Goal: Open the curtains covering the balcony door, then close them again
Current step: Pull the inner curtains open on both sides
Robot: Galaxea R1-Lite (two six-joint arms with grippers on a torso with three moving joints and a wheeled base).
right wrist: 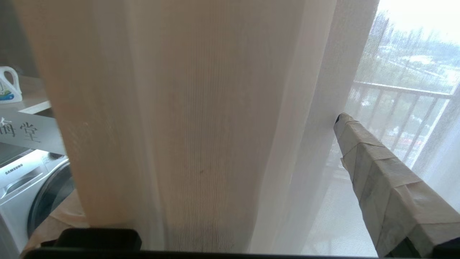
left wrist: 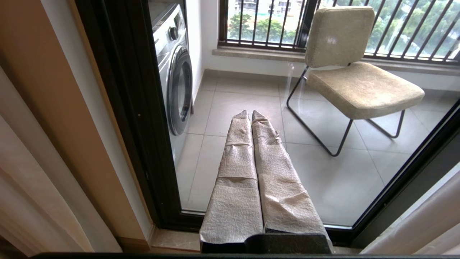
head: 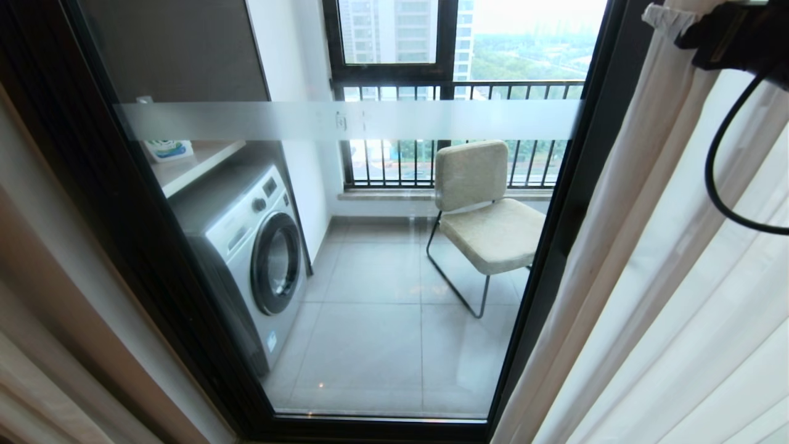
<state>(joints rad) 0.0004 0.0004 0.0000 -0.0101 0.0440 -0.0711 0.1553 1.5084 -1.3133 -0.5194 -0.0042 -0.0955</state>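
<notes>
Left of the balcony door (head: 370,259): left gripper (left wrist: 251,116) low before the glass, jaws pressed together, holding nothing, well apart from any cloth. Behind the glass: washing machine (head: 256,246), then chair (head: 487,216). Right of the balcony door: curtains (head: 647,277) bunched against the frame, cream fold (right wrist: 201,126) hanging between the spread jaws of the right gripper (right wrist: 201,172), taped finger (right wrist: 377,169) beside the sheer.
</notes>
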